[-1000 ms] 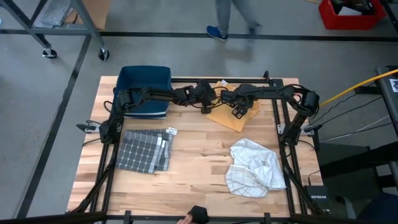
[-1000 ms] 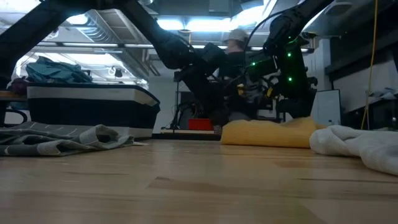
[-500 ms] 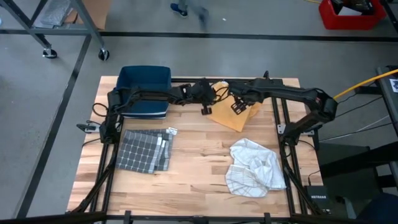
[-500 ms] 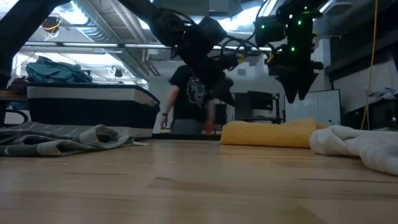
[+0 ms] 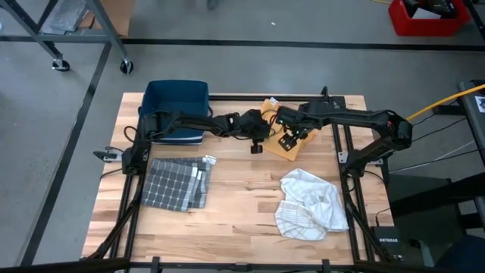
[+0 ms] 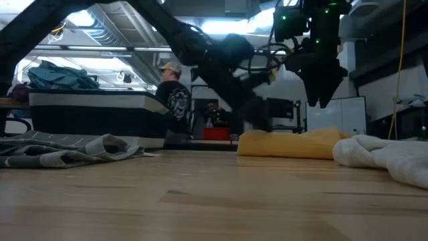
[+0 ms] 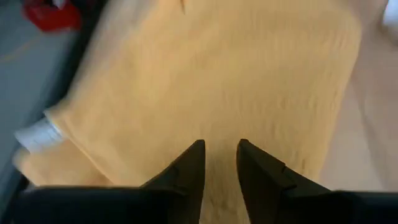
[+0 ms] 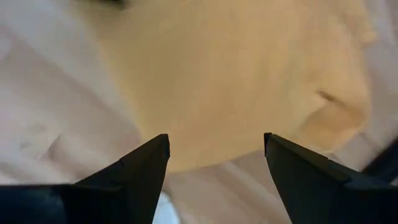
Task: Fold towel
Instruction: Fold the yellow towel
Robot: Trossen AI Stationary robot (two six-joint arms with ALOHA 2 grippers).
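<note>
A folded yellow towel (image 5: 277,150) lies flat on the far middle of the table, also seen in the low view (image 6: 287,144). My left gripper (image 5: 256,147) slants down at the towel's left edge. Its fingers (image 7: 221,152) stand a narrow gap apart with nothing between them, the yellow cloth (image 7: 217,74) just ahead. I cannot tell whether they touch it. My right gripper (image 5: 289,141) points down over the towel, open wide (image 8: 216,146) and clear above it (image 6: 319,90).
A folded grey checked towel (image 5: 176,183) lies at the left. A crumpled white towel (image 5: 311,201) lies at the near right. A dark blue bin (image 5: 176,110) stands at the far left corner. A person (image 6: 175,100) stands in the room behind the table.
My right gripper has risen off the yellow towel and now hangs above it, pointing down. My left gripper has swung toward the table's near edge and a little right, down to the towel's left edge. The towel has stayed where it was.
</note>
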